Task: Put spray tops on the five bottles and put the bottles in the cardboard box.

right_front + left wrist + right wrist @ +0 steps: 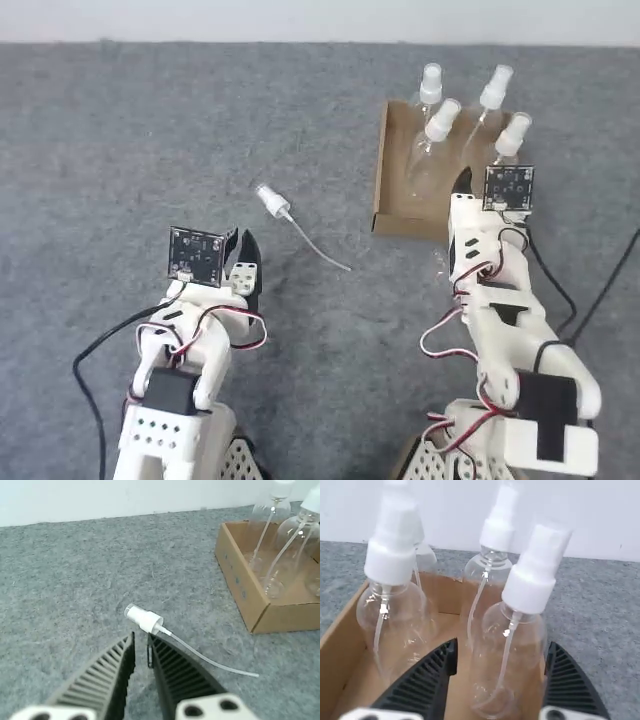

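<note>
Just beyond left gripper (141, 637), spray top (144, 619)

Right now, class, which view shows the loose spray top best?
The left wrist view: the spray top lies close before the left tool, head and curved tube clear. The high view shows it whole but smaller.

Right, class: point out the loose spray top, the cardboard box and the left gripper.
loose spray top (270, 198), high view, its white head.
cardboard box (381, 165), high view, its left wall.
left gripper (141, 637), left wrist view, between its fingertips.
</note>
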Controlling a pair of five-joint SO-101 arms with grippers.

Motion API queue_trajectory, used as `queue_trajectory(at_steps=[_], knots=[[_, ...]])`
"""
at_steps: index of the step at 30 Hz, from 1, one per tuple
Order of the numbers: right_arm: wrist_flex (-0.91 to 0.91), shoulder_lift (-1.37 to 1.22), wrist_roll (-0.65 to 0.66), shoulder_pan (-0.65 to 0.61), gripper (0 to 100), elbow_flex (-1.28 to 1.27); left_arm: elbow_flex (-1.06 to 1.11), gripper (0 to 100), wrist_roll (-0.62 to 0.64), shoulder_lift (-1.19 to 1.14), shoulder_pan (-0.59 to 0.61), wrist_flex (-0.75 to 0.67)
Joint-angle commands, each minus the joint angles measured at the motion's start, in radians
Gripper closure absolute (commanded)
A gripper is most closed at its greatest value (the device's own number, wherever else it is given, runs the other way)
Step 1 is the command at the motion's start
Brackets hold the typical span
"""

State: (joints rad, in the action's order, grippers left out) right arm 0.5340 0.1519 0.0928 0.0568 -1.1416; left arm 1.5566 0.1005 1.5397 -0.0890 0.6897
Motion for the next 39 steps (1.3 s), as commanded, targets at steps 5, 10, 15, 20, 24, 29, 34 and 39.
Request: queue_trajectory(at_steps=[5,10,15,20,24,29,34,39], knots=[[0.024,0.01,-0.006,-0.004,78.6,0.104,-0.012,96,-0.006,0.02,0.003,-0.026],[0.024,0.01,-0.002,-0.002,83.8,0.107,-0.012,96,-0.006,0.02,0.003,-0.025],[0.024,0.01,0.0,-0.002,96.9,0.109,-0.012,96,-0.006,0.02,0.003,-0.025],[0.024,0.019,0.0,0.001,99.2,0.107,-0.012,96,-0.006,0.02,0.003,-0.025],[0.025,0.021,0.0,0.019,99.2,0.104,-0.012,96,-0.006,0.02,0.003,-0.025],[0.021,0.021,-0.005,0.047,99.2,0.101,-0.012,96,-0.006,0.02,0.003,-0.025],[0.015,0.027,0.0,0.058,99.1,0.101,-0.012,96,-0.006,0.02,0.003,-0.025],[-0.226,0.156,0.002,0.068,99.0,0.115,-0.012,96,-0.006,0.02,0.003,-0.026]])
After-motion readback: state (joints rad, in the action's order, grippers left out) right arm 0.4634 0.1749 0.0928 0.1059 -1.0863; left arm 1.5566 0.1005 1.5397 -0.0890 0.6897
